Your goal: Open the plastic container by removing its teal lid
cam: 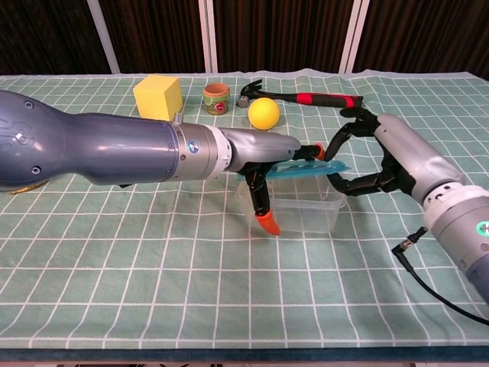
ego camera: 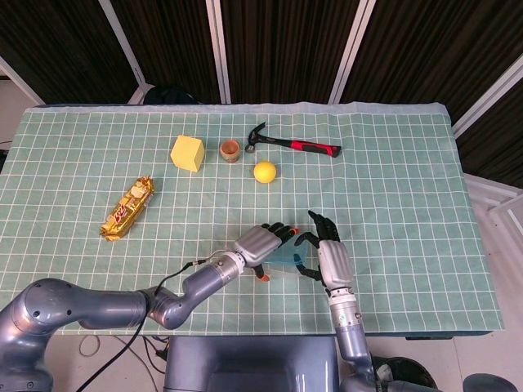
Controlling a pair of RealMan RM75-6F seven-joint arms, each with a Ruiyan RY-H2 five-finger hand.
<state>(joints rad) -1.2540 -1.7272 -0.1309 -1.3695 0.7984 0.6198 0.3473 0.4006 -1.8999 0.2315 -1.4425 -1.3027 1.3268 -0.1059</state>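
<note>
Tabletop: the tabletop (ego camera: pixel 409 204) is covered by a pale green cloth with a white grid; the cloth shows faint creases near the front edge in the chest view.
Room: dark slatted panels with white uprights stand behind the far edge; a strip of pale floor shows at the right in the head view.
Plastic container: the clear plastic container (cam: pixel 306 212) sits on the cloth near the front middle, between the two hands, its top open.
Teal lid: the teal lid (cam: pixel 302 169) is raised off the container and tilted, its right end higher — it hangs just above the rim.
Left hand: the left hand (cam: pixel 263 164) reaches in from the left; its fingers (cam: pixel 263 218) are wide open at the lid's left end, with one orange-tipped finger pointing down in front of the container wall.
Right hand: the right hand (cam: pixel 367 157) is at the lid's right end, fingers curled around that end; whether they actually pinch it I cannot tell.
Far row: a yellow block (ego camera: pixel 187 153), a small cup (ego camera: pixel 230 150), a hammer (ego camera: pixel 294 144) with a red and black handle, and a yellow ball (ego camera: pixel 264 171) — all well apart from the container.
Left side: a snack bar (ego camera: pixel 127 207) in a gold wrapper lies alone.
</note>
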